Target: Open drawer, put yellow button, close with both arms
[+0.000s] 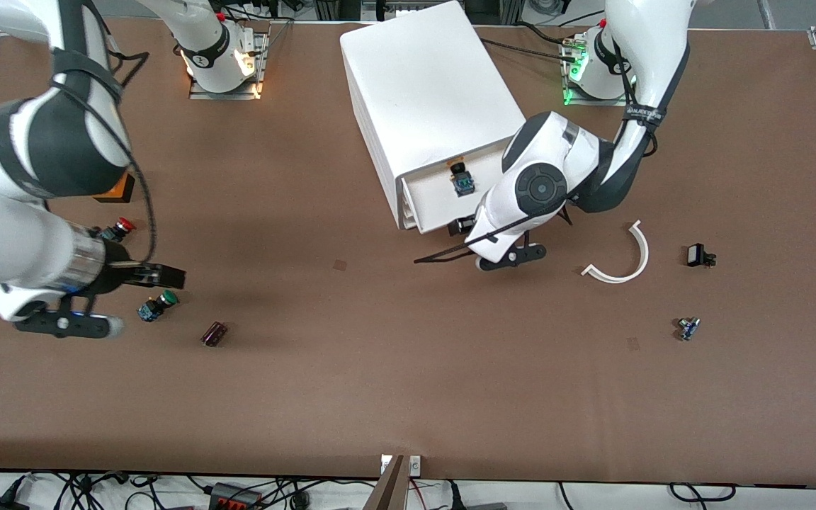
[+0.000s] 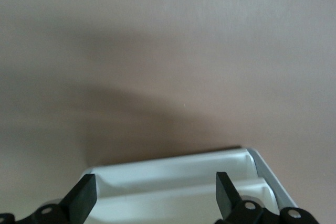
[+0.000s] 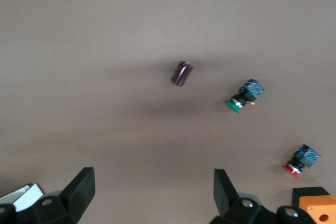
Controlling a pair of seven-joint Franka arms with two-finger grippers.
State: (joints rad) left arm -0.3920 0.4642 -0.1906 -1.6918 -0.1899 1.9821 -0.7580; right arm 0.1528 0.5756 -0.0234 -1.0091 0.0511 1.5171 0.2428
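Note:
The white cabinet (image 1: 422, 92) stands at the middle of the table, between the arms' bases. Its top drawer (image 1: 433, 198) is pulled out. The yellow button (image 1: 462, 180) lies in it, its yellow cap toward the cabinet. My left gripper (image 1: 460, 227) is open and empty at the drawer's front edge. In the left wrist view its fingers (image 2: 83, 198) spread over the drawer's white front rim (image 2: 173, 179). My right gripper (image 1: 167, 276) is open and empty over the table at the right arm's end, by the green-capped button (image 1: 156, 306). In the right wrist view the right gripper (image 3: 152, 192) is over bare table.
A red-capped button (image 1: 116, 229) and an orange block (image 1: 116, 190) lie near the right gripper. A dark cylinder (image 1: 214, 333) lies nearer the camera. A white curved strip (image 1: 624, 258), a black part (image 1: 698, 256) and a small blue part (image 1: 688, 328) lie at the left arm's end.

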